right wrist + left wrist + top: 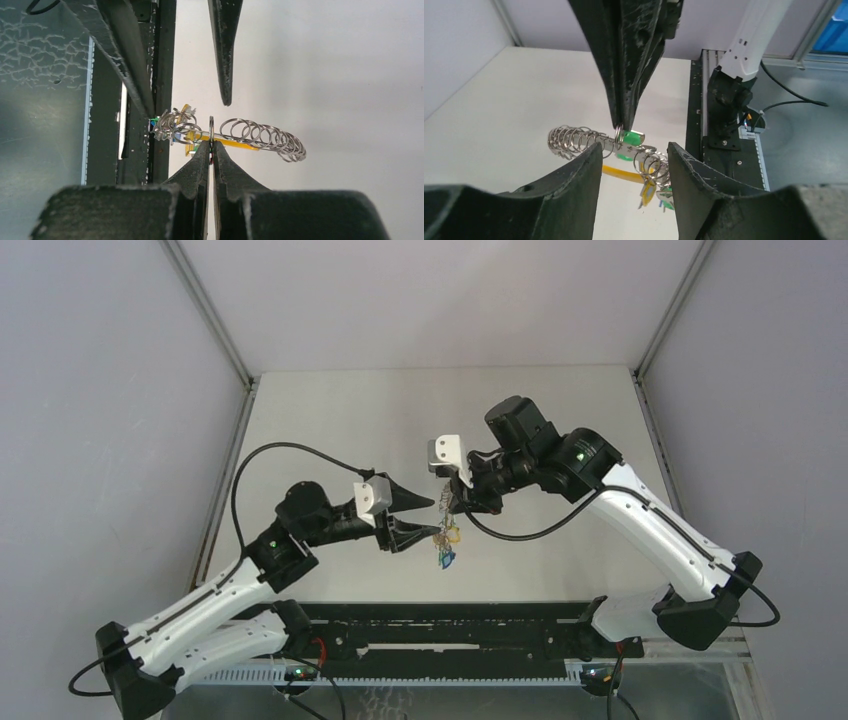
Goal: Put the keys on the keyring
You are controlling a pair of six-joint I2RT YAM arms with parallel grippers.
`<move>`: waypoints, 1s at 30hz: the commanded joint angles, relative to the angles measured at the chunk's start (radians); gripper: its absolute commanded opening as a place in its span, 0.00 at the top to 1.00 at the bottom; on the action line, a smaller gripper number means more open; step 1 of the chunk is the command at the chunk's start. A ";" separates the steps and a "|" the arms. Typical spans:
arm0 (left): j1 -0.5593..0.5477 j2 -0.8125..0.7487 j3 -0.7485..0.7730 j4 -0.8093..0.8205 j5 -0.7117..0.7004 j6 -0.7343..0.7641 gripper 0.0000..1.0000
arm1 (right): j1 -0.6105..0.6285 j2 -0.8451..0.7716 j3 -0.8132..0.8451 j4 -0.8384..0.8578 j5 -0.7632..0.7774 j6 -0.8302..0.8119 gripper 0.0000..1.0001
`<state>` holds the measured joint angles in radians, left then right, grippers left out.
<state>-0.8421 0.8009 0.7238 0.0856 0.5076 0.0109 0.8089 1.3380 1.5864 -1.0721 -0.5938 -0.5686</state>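
The left gripper (pixel 634 148) and the right gripper (pixel 211 144) are meeting tip to tip above the middle of the table (pixel 330 420), leaving almost no room between them. The keyring (pixel 260 135) is stretching across the spread jaws of the left gripper and filling that gap. The right gripper's closed tips are pinching one of its rings there, blocking entry from the opposite side. The keys (pixel 445 558) are dangling just below, taking up the space under the tips. Bare tabletop is showing beyond both arms and out to either side. A black rail (pixel 450 625) is bounding the near edge, and grey walls (pixel 100 390) are closing in both sides and the back.
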 commanded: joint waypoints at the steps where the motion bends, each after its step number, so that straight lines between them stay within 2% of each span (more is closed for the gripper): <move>1: 0.003 0.002 0.012 0.154 0.115 0.011 0.45 | 0.023 0.000 0.060 -0.010 0.042 -0.030 1.00; 6: 0.003 0.031 0.014 0.178 0.138 0.015 0.51 | 0.047 0.012 0.080 -0.024 0.066 -0.035 1.00; 14: 0.014 0.054 0.023 0.155 0.101 0.016 0.56 | 0.067 0.001 0.090 -0.033 0.091 -0.039 1.00; 23: 0.018 0.090 0.036 0.148 0.148 0.006 0.63 | 0.080 -0.005 0.081 -0.022 0.099 -0.035 1.00; 30: 0.019 0.087 0.031 0.131 0.126 0.020 0.67 | 0.082 -0.013 0.081 -0.014 0.100 -0.036 1.00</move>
<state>-0.8284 0.8959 0.7238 0.2012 0.6319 0.0120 0.8822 1.3552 1.6264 -1.1275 -0.4938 -0.5919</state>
